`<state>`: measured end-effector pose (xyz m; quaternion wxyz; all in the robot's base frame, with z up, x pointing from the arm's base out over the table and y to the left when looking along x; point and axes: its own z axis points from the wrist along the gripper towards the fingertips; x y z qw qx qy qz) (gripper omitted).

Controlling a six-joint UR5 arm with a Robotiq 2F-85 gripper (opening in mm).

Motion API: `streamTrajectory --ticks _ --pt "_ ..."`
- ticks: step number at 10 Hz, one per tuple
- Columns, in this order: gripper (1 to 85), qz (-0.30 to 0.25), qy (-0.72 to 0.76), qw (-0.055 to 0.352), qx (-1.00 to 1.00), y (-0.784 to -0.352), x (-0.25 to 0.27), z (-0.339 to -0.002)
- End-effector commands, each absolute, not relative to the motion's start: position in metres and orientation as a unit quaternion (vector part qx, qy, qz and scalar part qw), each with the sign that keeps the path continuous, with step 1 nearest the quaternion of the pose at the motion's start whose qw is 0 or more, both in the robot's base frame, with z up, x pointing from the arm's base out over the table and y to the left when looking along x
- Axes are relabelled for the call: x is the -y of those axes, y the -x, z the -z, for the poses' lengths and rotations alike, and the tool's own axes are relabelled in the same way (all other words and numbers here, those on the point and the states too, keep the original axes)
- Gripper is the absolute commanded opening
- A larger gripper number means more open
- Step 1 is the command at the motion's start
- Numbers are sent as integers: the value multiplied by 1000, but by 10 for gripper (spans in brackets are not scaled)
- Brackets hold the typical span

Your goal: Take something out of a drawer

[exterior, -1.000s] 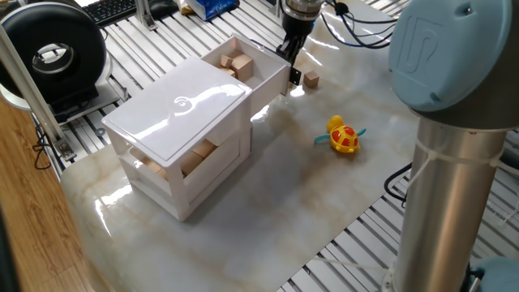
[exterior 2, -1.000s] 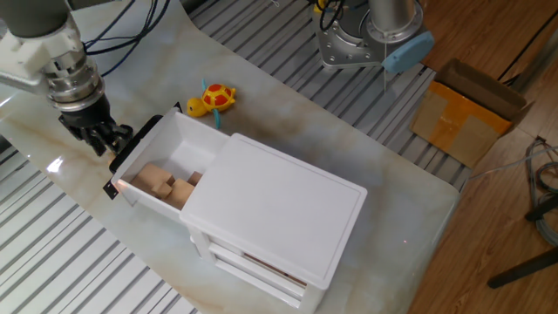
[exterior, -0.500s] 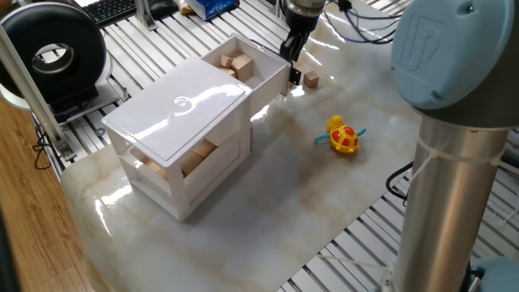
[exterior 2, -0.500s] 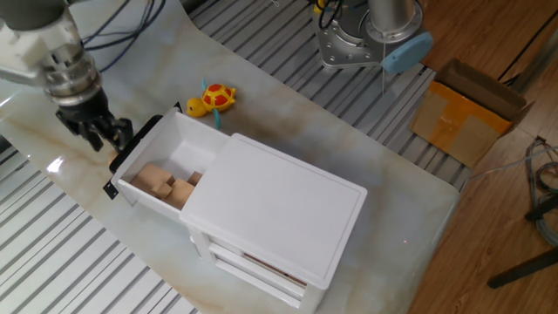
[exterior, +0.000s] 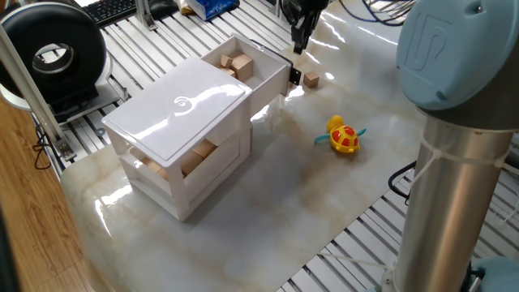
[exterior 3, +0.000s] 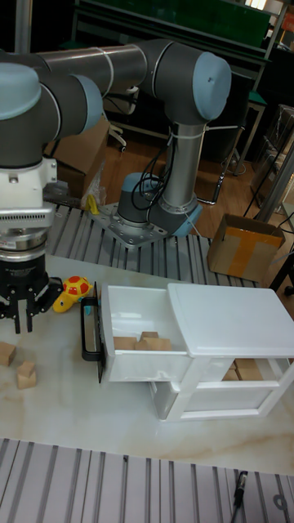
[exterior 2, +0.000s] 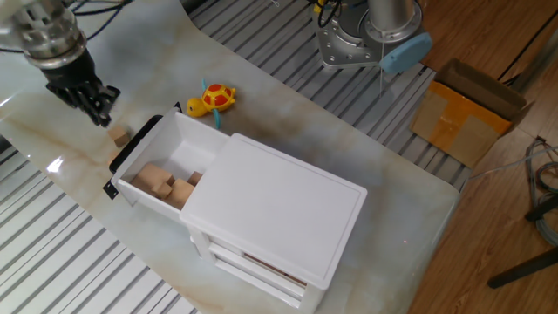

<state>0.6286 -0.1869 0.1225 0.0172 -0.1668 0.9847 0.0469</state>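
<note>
The white lid (exterior 2: 279,209) hides the drawer's (exterior 2: 166,161) rear, and the frame's top crops the gripper (exterior: 300,36).

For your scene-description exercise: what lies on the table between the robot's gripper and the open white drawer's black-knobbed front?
A small wooden block lies on the marble table, between the gripper and the glossy white plastic drawer; the other fixed view shows it.

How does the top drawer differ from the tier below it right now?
The drawer is pulled out past the lid; the lower tier sits inside the box. The drawer's blocks lie open to view from above; the lower tier's blocks show only through a gap under the lid. The drawer carries a black handle; none shows on the lower tier. Both are white and hold wooden blocks.
</note>
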Motion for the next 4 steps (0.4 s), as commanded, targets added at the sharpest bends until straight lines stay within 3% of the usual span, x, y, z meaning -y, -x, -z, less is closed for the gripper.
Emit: streamTrajectory --ticks 1,4 --pt "13 -18 152 13 -988 -632 202 -137" --pt "13 13 145 7 -989 -630 224 -138"
